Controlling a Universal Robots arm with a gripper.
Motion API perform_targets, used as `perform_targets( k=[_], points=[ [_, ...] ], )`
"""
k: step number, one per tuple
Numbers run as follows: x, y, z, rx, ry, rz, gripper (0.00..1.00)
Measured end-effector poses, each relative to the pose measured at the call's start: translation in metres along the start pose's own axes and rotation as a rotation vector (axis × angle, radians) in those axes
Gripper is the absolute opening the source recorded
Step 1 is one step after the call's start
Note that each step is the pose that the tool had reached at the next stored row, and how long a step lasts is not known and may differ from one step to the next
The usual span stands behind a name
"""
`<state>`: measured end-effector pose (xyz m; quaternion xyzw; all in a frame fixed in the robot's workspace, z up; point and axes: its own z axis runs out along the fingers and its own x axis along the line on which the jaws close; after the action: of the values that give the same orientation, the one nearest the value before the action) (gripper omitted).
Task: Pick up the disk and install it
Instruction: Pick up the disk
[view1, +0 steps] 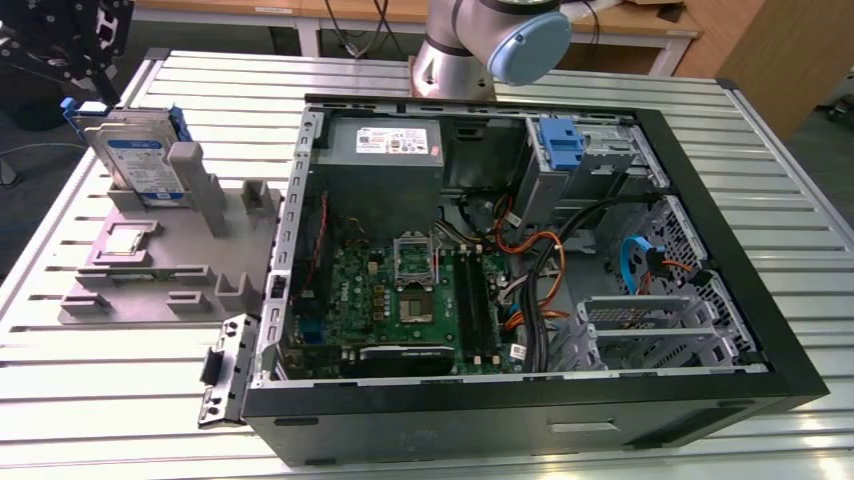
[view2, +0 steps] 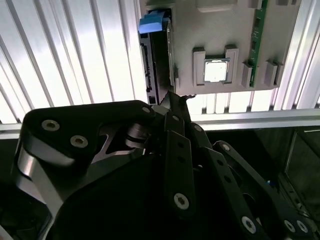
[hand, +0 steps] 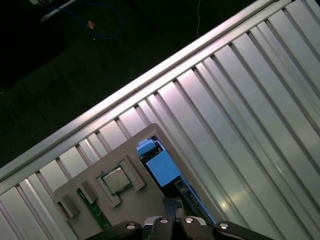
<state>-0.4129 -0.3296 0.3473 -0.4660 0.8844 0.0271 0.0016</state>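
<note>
Exterior view's largest thing is the slatted metal surface (view1: 107, 380), and on it lies one open computer case (view1: 534, 400), motherboard up, toward the exterior view's right. On the exterior view's left sits one grey holding fixture (view1: 160, 270). The disk (view1: 134, 155), one only, stands on edge in the fixture's far slot with its blue carrier frame uppermost. The single end effector (view1: 91, 88) hangs just above the disk without touching it. In both wrist views its fingers (hand: 172, 205) look pressed together, pinching nothing. One bare blue bracket (view1: 563, 145) sits in the case's far drive bay, and one processor chip (view1: 124, 243) lies flat on the fixture, nearer than the disk. As I judge it, fingers brought down unspread would strike the disk's top edge and jam or tip it in its slot. An off-centre hold on so thin an upright part could also let it swing or slip, and the cables crowding the case could snag it.
</note>
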Motion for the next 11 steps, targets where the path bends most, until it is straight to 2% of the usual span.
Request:
perform_targets(
  k=[11],
  points=[
    [0.0,0.0,0.0,-0.0017,0.0029,-0.062,0.11]
  ],
)
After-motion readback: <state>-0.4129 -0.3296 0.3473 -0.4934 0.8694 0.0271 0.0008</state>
